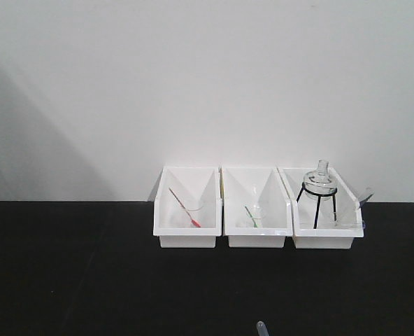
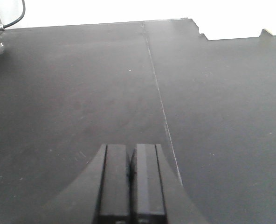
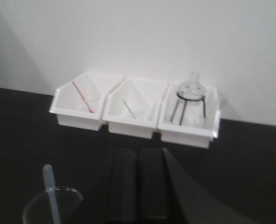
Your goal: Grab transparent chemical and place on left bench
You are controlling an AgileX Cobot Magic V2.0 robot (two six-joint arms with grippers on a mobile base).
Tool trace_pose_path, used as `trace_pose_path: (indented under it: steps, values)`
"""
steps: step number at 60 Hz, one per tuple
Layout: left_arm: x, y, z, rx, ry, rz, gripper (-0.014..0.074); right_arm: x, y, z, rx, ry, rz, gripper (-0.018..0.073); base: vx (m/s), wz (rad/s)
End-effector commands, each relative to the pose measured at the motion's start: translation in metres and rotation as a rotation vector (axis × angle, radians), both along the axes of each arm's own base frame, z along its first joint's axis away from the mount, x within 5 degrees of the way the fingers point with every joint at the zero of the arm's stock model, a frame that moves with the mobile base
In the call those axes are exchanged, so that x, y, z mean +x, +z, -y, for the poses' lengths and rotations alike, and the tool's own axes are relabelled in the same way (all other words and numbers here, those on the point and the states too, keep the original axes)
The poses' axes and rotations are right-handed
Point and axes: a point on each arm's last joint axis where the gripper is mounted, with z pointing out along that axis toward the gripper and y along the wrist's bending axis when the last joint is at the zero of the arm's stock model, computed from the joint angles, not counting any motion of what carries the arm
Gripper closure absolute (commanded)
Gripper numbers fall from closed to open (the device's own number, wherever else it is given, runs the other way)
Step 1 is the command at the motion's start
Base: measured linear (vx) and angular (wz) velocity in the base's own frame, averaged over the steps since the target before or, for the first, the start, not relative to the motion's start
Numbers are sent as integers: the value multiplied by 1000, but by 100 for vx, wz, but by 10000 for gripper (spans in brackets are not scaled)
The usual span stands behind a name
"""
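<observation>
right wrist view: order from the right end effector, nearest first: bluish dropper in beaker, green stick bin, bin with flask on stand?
1. Translucent bluish-white dropper, standing in the clear glass beaker, lower left beside the right end effector.
2. White bin holding the glass flask on a black stand, right end.
3. White plastic bin with the green stick, middle of the row, straight ahead, slightly farther.

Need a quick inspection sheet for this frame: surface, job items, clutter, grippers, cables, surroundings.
Surface: matte black bench top, one seam, bare near the left arm.
Job's things: transparent chemical stands in a clear beaker, not gripped.
Clutter: three white bins; red stick, green stick, flask on tripod.
Grippers: left gripper and right gripper shut, empty.
Cables: one black cable, top left in the left wrist view.
Surroundings: plain white wall.
</observation>
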Motion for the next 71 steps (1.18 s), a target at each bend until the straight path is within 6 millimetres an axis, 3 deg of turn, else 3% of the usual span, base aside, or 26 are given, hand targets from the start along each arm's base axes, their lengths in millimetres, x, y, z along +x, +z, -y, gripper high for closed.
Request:
trace_pose_path:
  steps: [1, 7, 12, 18, 71]
  values:
    - [-1, 3, 0, -14, -1, 81, 600, 2, -5, 7, 41, -102, 76, 566, 0, 0]
    - [-1, 3, 0, -14, -1, 81, 600, -1, -35, 13, 40, -171, 72, 566, 0, 0]
    - [-1, 3, 0, -14, -1, 81, 600, -8, -72, 14, 50, -186, 91, 566, 0, 0]
    - [-1, 3, 0, -14, -1, 81, 600, -15, -95, 13, 67, -181, 112, 566, 0, 0]
    - [-1, 3, 0, -14, -1, 81, 600, -20, -95, 14, 88, -188, 131, 566, 0, 0]
